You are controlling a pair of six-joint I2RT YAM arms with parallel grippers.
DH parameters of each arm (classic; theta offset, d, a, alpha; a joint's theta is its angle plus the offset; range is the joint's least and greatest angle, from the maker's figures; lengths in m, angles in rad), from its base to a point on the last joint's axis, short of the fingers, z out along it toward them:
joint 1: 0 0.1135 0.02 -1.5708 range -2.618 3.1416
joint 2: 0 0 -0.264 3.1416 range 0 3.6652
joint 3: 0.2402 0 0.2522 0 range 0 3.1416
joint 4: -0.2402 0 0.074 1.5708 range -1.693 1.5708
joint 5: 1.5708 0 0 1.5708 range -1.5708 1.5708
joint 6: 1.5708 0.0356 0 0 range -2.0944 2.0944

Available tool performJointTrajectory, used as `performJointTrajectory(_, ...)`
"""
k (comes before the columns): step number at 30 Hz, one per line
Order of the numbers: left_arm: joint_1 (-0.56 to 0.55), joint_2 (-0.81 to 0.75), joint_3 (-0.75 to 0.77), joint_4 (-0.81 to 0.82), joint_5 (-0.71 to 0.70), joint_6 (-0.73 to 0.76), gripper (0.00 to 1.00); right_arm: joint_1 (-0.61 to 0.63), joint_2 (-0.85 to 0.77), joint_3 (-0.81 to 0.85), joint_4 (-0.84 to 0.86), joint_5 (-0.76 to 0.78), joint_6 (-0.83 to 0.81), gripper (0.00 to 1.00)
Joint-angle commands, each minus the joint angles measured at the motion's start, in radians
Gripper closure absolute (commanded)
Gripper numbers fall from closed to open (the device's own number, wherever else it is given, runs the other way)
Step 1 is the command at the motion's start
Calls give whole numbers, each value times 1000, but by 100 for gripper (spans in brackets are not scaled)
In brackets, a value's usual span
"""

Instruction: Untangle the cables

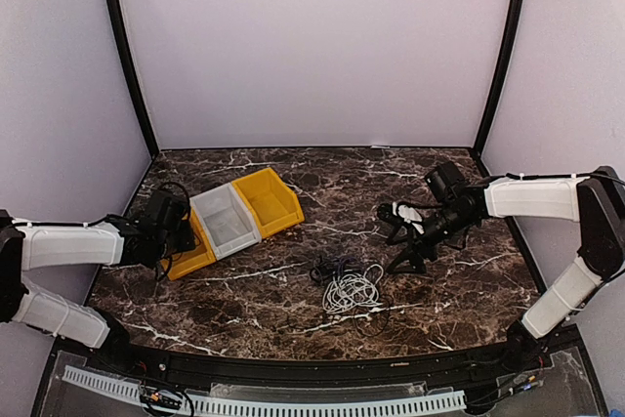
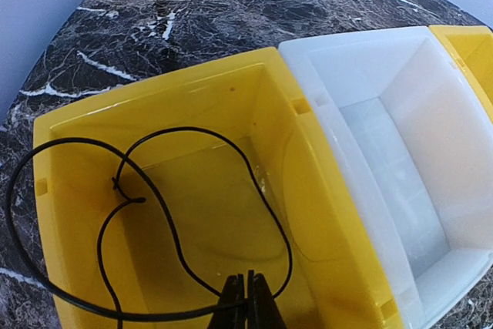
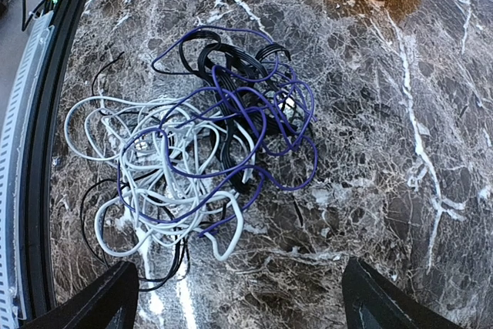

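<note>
- Your left pincer (image 2: 246,290) is pinched shut on one black cable (image 2: 185,129). The cable hangs in big loops over the yellow bin (image 2: 154,88), by the left edge of the worktop (image 1: 469,290).
- One loop sticks out past the bin's left wall. I think you should move a little toward the middle of the bin before you let go. Then the whole cable can drop inside.
- There is a small twist where the loops cross. You cannot tell if it is a real knot.
- Your right pincer (image 3: 239,275) is wide open and holds nothing. It hangs just to the right of the heap of cables (image 3: 208,152), which lies close to the near edge of the worktop, about halfway along it.
- In the heap, a purple cable (image 3: 223,30), white cables (image 3: 142,156) and a black bundle (image 3: 231,59) are wound into each other. The purple one lies mostly on top, so it looks like the easy one to take next.
- Grab just one cable, at a loop on the outside of the heap. Lift slowly, or the whole heap may come up with it.
- The worktop is dark, shiny stone with white lines. The cables lie flat on it, so the fingers must go right down.
- A white bin (image 2: 347,63) touches the yellow bin, and another yellow bin (image 1: 269,200) touches the white one.
- Pale walls (image 1: 312,46) stand around the worktop, with black posts (image 1: 127,56) at the back corners. A grey slotted rail (image 1: 293,404) runs below the near edge.
</note>
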Motion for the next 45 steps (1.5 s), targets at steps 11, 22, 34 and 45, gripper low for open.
performJointTrajectory(11, 40, 194, 66, 12, -36, -110, 100, 5, -7, 13, 2, 3, -16, 7)
performJointTrajectory(22, 40, 23, 117, -120, -14, -94, 66, 5, -6, 15, 0, 7, -21, 7)
performJointTrajectory(34, 40, -133, 212, -324, -18, -51, 52, 10, 3, 22, -9, 8, -26, 7)
performJointTrajectory(45, 60, 4, 301, -416, 146, 11, 51, 13, -10, 19, -9, 7, -24, 7)
